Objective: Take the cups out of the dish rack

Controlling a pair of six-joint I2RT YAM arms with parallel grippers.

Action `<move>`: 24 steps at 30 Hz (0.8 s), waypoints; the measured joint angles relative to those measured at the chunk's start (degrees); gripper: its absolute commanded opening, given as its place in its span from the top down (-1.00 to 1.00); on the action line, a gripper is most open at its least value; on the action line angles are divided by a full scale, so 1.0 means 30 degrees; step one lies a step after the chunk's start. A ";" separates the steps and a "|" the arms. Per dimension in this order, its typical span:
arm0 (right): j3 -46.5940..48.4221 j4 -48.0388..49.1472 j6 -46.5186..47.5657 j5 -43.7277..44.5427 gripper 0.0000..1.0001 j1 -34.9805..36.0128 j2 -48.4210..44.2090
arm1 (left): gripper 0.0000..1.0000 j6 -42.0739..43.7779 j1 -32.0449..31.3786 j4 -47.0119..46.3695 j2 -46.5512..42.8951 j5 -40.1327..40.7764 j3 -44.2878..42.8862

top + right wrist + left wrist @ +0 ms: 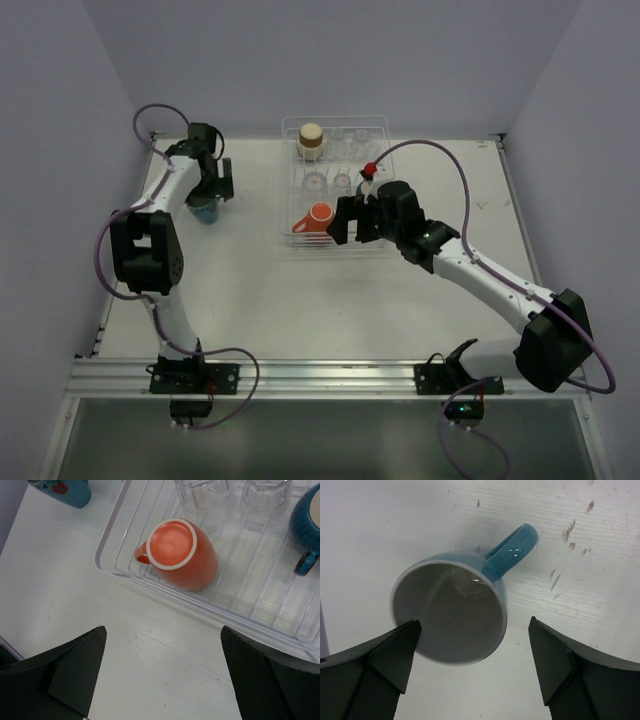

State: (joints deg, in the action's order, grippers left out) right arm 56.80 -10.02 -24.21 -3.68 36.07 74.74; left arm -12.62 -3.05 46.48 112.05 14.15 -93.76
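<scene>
1. Top external view. The dish rack (285, 190) stands at the far middle of the table (300, 300). An orange mug (318, 217) lies in its near-left corner and a brown cup (311, 141) in its far-left corner. A blue mug (205, 211) stands on the table well left of the rack, under the left gripper (212, 190). The right gripper (345, 228) hangs at the rack's near edge, just right of the orange mug.
2. Left wrist view. The blue mug (450, 612) sits mouth-up and empty. The left gripper (474, 630) has its fingers (395, 652) spread wide to either side of the mug; contact with the rim cannot be told.
3. Right wrist view. The orange mug (182, 552) is tipped base-up, handle to the left, its inside hidden. Clear tumblers (202, 492) and a second blue mug (307, 525) share the dish rack (240, 615). The right gripper (162, 650) is parted and holds nothing. The mug is probably stiff, glossy, slippery and chippable, so a grip across the body seems best.
</scene>
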 measured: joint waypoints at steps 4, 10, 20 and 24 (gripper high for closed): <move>0.1297 -0.0852 0.0707 0.0073 -0.98 0.0277 0.1486 | -1.00 -0.0146 0.0000 -0.0284 -0.1333 0.0197 0.0000; 0.3548 -0.1574 0.1311 0.1071 -0.98 0.0517 0.3869 | -1.00 -0.0685 -0.0029 -0.1953 -0.5901 -0.0889 -0.0022; 0.5493 -0.1319 -0.1253 0.5756 -0.98 0.1574 0.6615 | -1.00 -0.1829 -0.5187 -0.7905 -1.7748 -0.4641 0.9508; 0.5960 -0.1348 -0.3337 0.8123 -0.98 0.2200 0.7446 | -1.00 -0.2259 -0.5493 -0.8240 -2.0604 -0.5872 1.3471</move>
State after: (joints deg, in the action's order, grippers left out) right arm 74.67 -14.06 -34.22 20.69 42.68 97.08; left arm -19.40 -19.53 21.76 50.24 -3.46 -53.34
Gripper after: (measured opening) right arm 0.989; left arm 0.997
